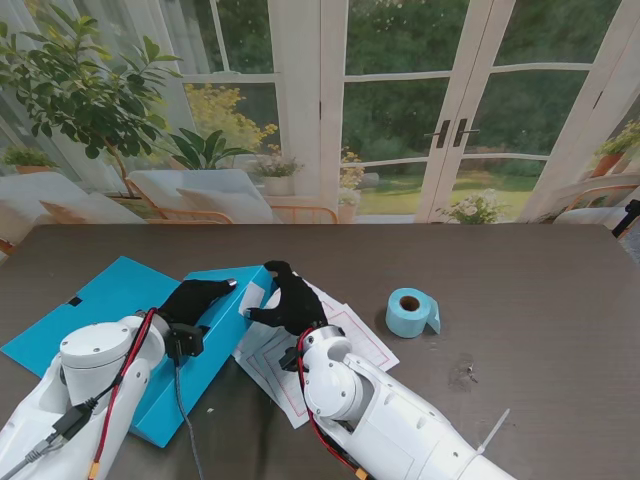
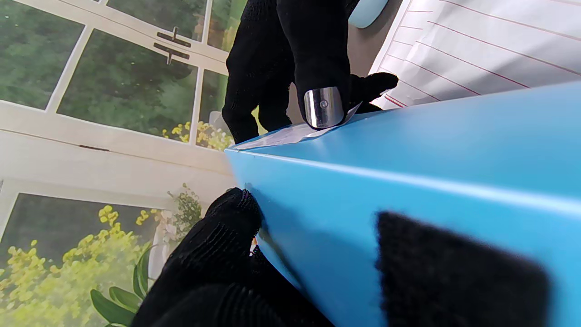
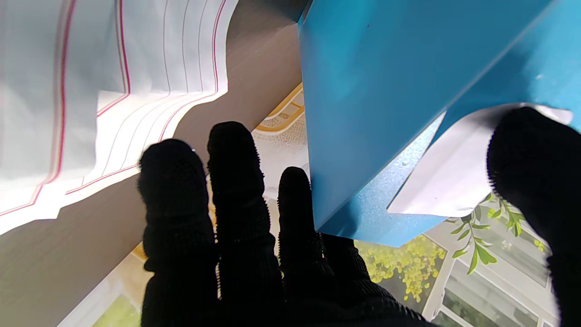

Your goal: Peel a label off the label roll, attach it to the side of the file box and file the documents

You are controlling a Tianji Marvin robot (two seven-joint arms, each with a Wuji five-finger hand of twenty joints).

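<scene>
file box getting a label pressed on its side

the blue file box (image 1: pixel 215 330) is lying on the dark table (image 1: pixel 540 290) toward my left, its lid (image 1: pixel 90 305) spread flat on the far left side. the left hand (image 1: pixel 193 297) is closed on the edge of the box; in the left wrist view its fingertips (image 2: pixel 236 213) are pressing against the blue wall, so it is gripping the box and steadying it.

the right hand (image 1: pixel 287 298) is sitting just beside the box's right edge. its thumb (image 3: pixel 526 150) is pushing a white label (image 3: pixel 449 177) against the blue side of the box, while the other fingers (image 3: pixel 236 181) are stretching out straight and apart, wrapping nothing. in the left wrist view the label (image 2: pixel 290 135) is showing as a thin pale strip along the box edge under a metal-capped fingertip (image 2: pixel 323 106).

the documents (image 1: pixel 330 350), white sheets with red lines, are lying fanned on the table partly under the right arm, touching the box's right side. the light blue label roll (image 1: pixel 410 312) is standing on the table to the right of the papers, apart from both hands.
</scene>
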